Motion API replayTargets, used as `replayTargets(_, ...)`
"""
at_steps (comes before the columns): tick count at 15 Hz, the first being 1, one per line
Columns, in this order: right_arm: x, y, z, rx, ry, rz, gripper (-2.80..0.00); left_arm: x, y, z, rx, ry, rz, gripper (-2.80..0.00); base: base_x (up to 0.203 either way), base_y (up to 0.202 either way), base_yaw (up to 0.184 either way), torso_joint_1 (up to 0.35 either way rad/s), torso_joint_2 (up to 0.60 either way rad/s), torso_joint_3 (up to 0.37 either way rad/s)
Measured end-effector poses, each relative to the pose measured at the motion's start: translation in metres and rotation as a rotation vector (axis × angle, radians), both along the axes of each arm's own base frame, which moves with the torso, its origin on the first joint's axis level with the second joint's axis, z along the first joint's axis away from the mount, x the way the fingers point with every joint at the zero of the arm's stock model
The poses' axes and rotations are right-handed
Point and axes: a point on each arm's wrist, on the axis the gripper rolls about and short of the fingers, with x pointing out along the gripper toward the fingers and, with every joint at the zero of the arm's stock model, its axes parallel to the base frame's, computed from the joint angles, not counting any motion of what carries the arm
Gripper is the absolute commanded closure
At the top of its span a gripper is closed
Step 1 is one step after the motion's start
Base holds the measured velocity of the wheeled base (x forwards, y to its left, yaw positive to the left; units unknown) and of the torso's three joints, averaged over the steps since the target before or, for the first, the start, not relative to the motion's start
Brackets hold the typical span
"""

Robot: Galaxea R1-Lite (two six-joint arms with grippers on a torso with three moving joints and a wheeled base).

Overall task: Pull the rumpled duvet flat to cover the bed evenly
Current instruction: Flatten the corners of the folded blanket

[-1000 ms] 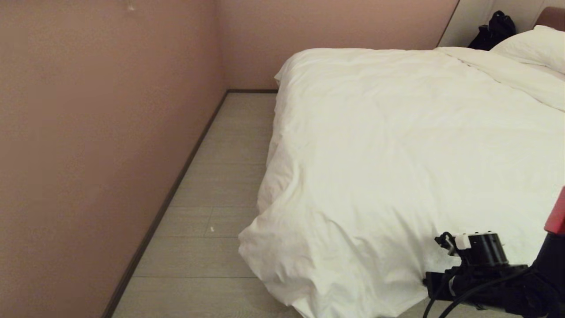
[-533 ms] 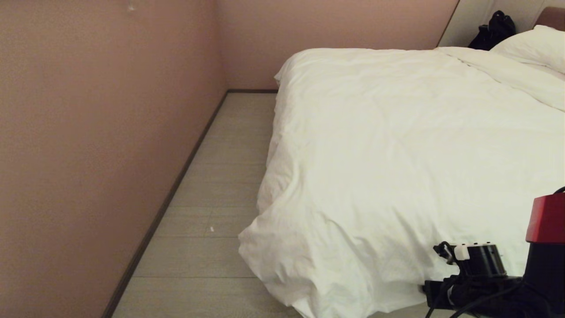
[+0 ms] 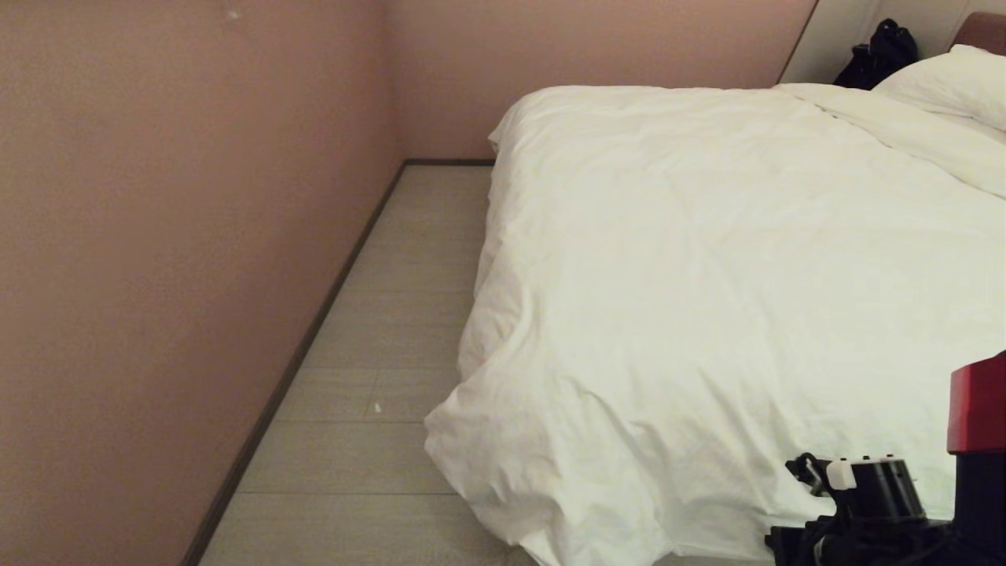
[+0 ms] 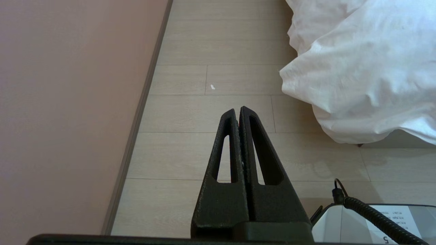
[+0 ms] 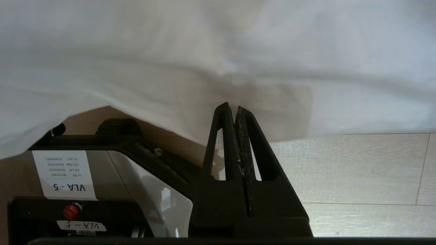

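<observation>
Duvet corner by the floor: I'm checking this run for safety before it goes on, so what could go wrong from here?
1. The duvet hangs off the bed's near corner down toward the floor, close to the robot's base; driving could catch or soil it.
2. The right tool, shut and empty, sits just in front of the hanging hem; a blind forward move might snag the fabric.
3. The left tool is shut over bare floor and cannot help.
</observation>
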Motion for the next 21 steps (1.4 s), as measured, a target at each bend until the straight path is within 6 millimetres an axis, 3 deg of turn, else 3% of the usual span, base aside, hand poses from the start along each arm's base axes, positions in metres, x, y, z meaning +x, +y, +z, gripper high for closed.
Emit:
replayTargets(4, -0.014, 0.0, 0.002, 0.006, -0.011, 0.002, 0.0, 0.0, 0.0, 0.0, 0.0, 0.0, 0.0, 0.0, 0.0, 0.0, 0.0, 0.0, 0.0, 0.0)
replayTargets(12, -0.007, 0.0, 0.016, 0.003, -0.147, 0.002, 0.0, 0.0, 0.0, 0.0, 0.0, 0.0, 0.0, 0.0, 0.0, 0.0, 0.0, 0.0, 0.0, 0.0)
replayTargets(21, 0.052, -0.003, 0.064, -0.095, -0.492, 0.016, 0.0, 0.0, 0.0, 0.0, 0.0, 0.0, 0.0, 0.0, 0.0, 0.0, 0.0, 0.0, 0.0, 0.0)
